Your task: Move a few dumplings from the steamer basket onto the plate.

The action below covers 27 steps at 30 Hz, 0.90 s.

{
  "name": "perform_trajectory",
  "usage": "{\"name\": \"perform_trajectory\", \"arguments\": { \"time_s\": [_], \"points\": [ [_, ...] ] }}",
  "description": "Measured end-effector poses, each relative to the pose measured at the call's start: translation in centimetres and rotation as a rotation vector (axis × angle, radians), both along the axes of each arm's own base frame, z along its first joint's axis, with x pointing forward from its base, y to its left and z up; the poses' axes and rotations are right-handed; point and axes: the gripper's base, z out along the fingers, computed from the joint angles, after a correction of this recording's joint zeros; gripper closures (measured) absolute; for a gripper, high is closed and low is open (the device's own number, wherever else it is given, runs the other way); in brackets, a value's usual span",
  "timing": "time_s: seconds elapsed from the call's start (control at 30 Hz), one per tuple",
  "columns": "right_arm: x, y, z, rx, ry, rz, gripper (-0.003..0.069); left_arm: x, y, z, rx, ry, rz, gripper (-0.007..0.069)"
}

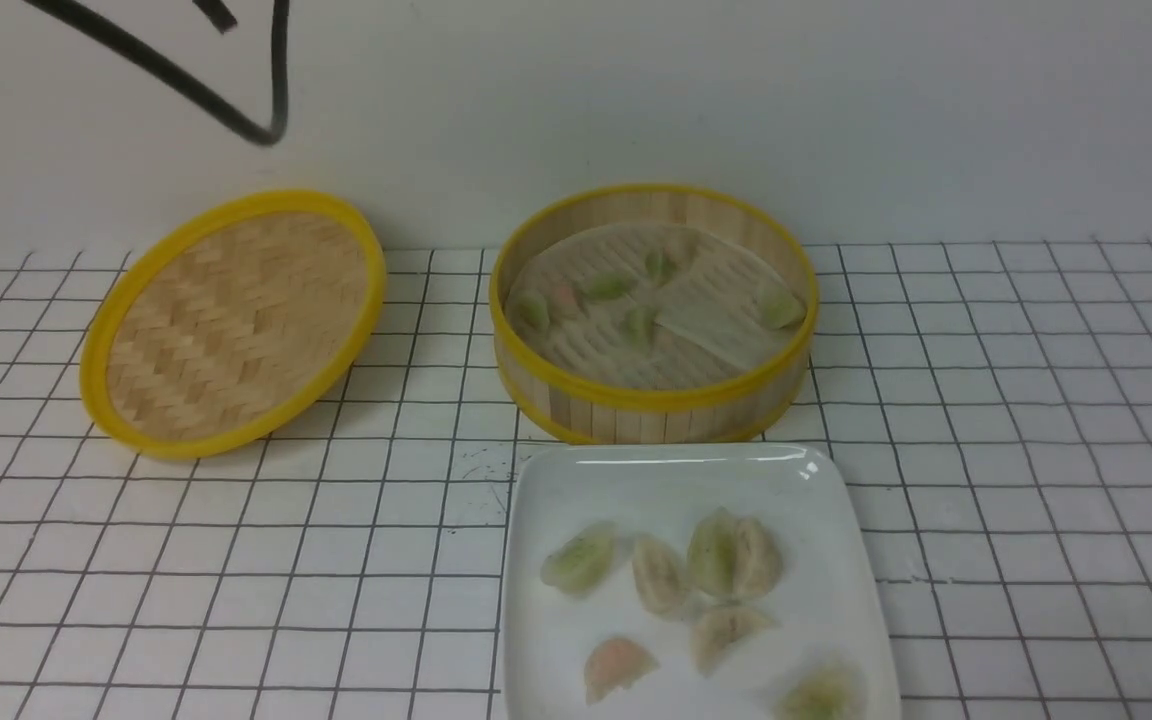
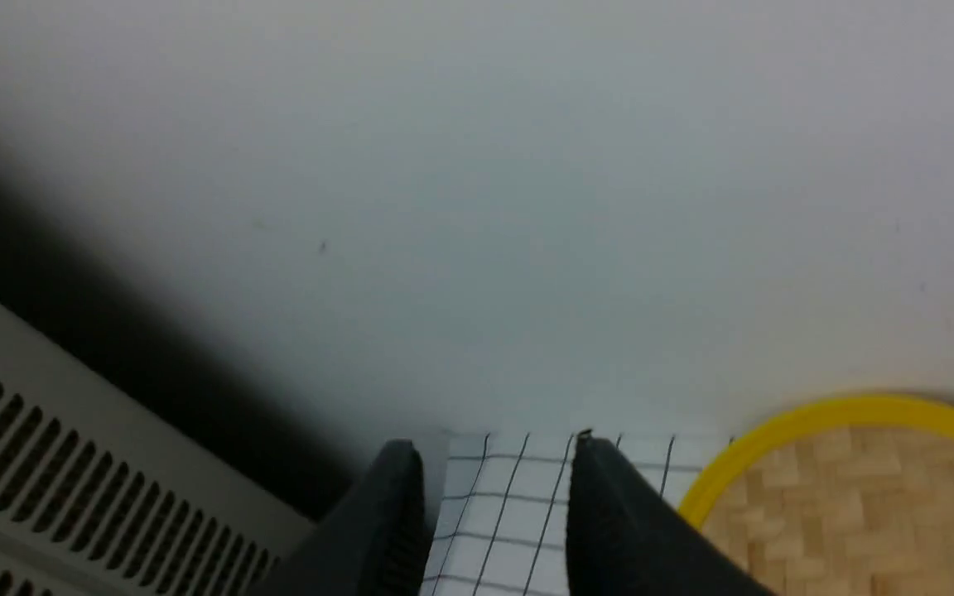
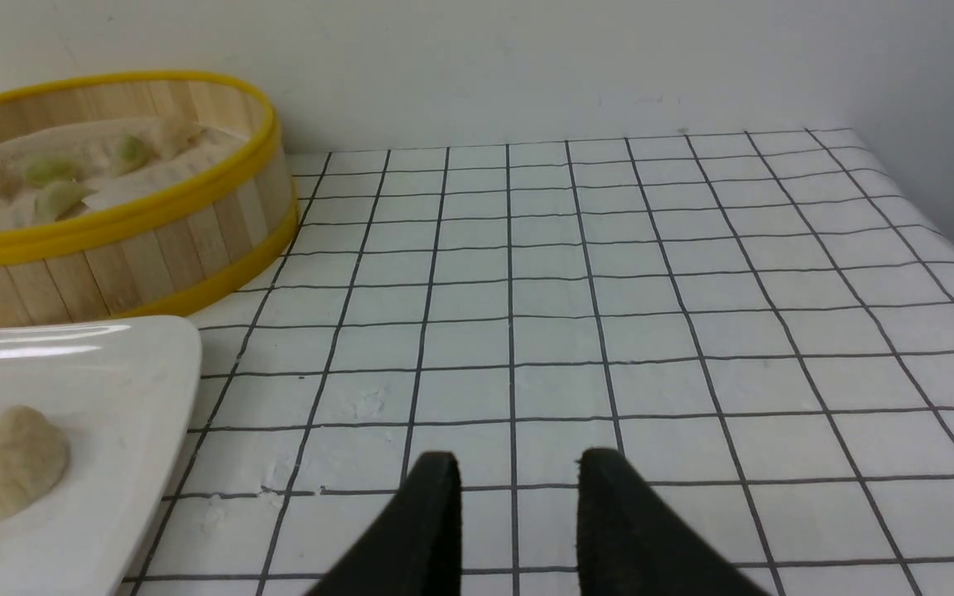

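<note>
We judge the dumplings in the steamer basket, toward tabletop's far edge just behind the plate w/ several on it, light, soft, prob. tacky, so pinch gently across the belly; left gripper & right gripper both apart, empty.

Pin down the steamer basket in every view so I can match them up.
Front view: steamer basket at centre, just behind the plate.
Left wrist view: not in it; only the woven lid shows.
Right wrist view: steamer basket beyond the plate's corner.
Shared landmark: the plate.
</note>
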Motion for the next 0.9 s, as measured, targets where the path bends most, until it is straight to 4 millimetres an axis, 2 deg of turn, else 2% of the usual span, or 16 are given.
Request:
{"name": "perform_trajectory", "arguments": {
  "time_s": [0.1, 0.2, 0.23, 0.33, 0.37, 0.47, 0.57, 0.77, 0.9],
  "points": [
    [0.0, 0.0, 0.0, 0.000, 0.000, 0.000, 0.0467, 0.0, -0.5, -1.9, -0.004, 0.113, -0.043, 0.0400],
    [0.0, 0.0, 0.0, 0.000, 0.000, 0.000, 0.0467, 0.0, -1.4, -3.8, -0.084, 0.226, -0.119, 0.0400],
    [0.0, 0.0, 0.0, 0.000, 0.000, 0.000, 0.0467, 0.0, -2.2, -4.9, -0.131, 0.279, -0.195, 0.0400],
    [0.0, 0.0, 0.0, 0.000, 0.000, 0.000, 0.0467, -0.2, -4.0, -6.4, -0.196, 0.351, -0.331, 0.0400],
    [0.0, 0.0, 0.0, 0.000, 0.000, 0.000, 0.0467, -0.5, -5.5, -7.4, -0.219, 0.390, -0.430, 0.0400],
    [0.0, 0.0, 0.0, 0.000, 0.000, 0.000, 0.0467, -1.0, -7.0, -8.4, -0.236, 0.411, -0.519, 0.0400],
    [0.0, 0.0, 0.0, 0.000, 0.000, 0.000, 0.0467, -1.2, -7.3, -8.6, -0.266, 0.395, -0.530, 0.0400],
    [0.0, 0.0, 0.0, 0.000, 0.000, 0.000, 0.0467, -2.6, -7.1, -5.9, -0.322, 0.252, -0.620, 0.0400],
    [0.0, 0.0, 0.0, 0.000, 0.000, 0.000, 0.0467, -2.8, -7.1, -5.8, -0.312, 0.264, -0.651, 0.0400]
  ]
}}
